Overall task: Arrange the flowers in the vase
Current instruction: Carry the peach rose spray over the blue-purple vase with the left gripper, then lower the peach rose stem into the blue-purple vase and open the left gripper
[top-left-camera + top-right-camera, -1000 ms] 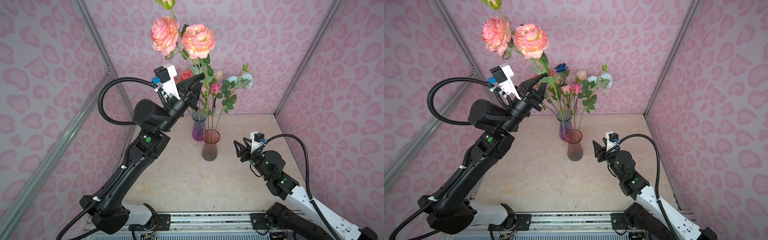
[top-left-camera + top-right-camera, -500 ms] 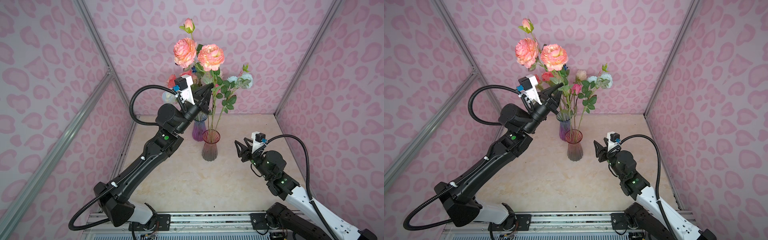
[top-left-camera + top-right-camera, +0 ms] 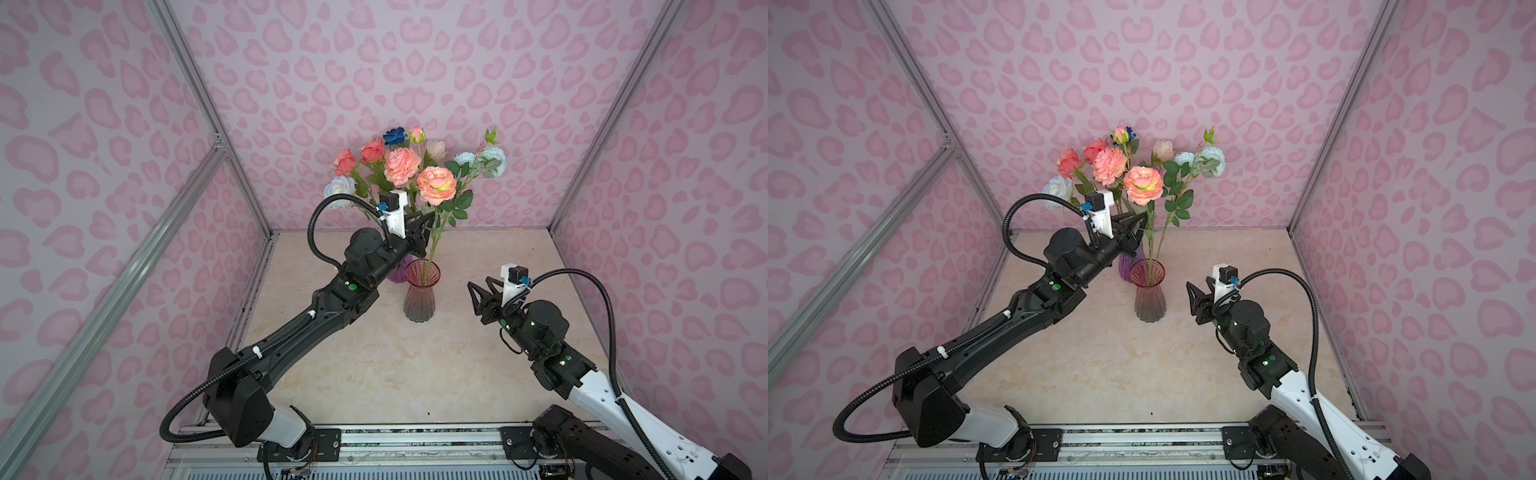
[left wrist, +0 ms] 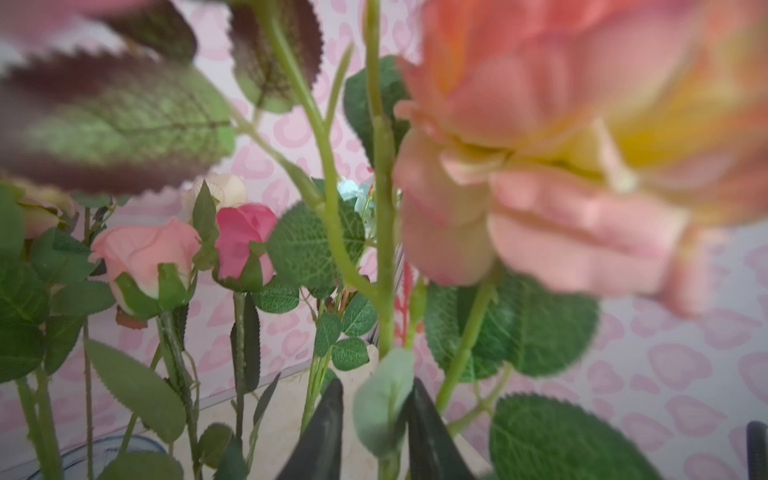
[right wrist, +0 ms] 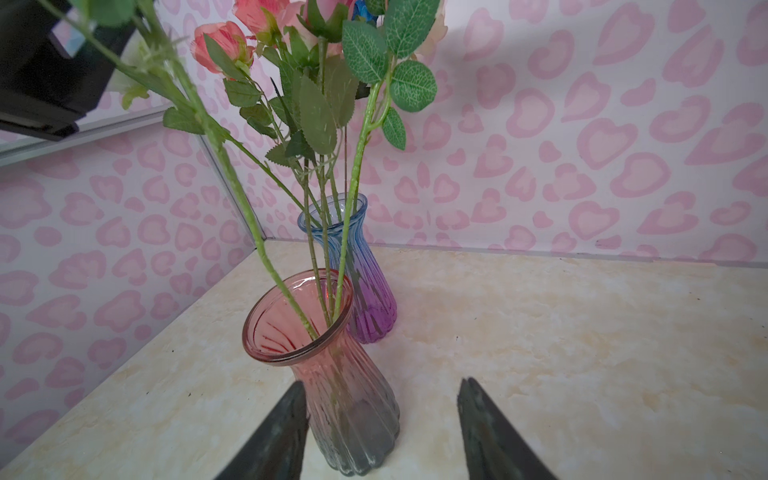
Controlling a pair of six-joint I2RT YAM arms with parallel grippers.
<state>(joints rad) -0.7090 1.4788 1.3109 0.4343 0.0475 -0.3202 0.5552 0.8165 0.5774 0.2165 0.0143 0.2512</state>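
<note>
Left gripper (image 4: 377, 386) jaws apart around 2-headed coral rose stem (image 4: 384, 249), stem in ribbed pink glass vase (image 5: 345, 395) (right gripper (image 5: 384, 382) gaping, clear of vase). Back out straight, don't snag leaves (image 4: 311, 245).

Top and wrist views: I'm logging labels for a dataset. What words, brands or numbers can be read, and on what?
None can be read. The pink vase, the blue-purple vase, the flowers and the walls bear no writing; the left arm and right arm show only green lights.
</note>
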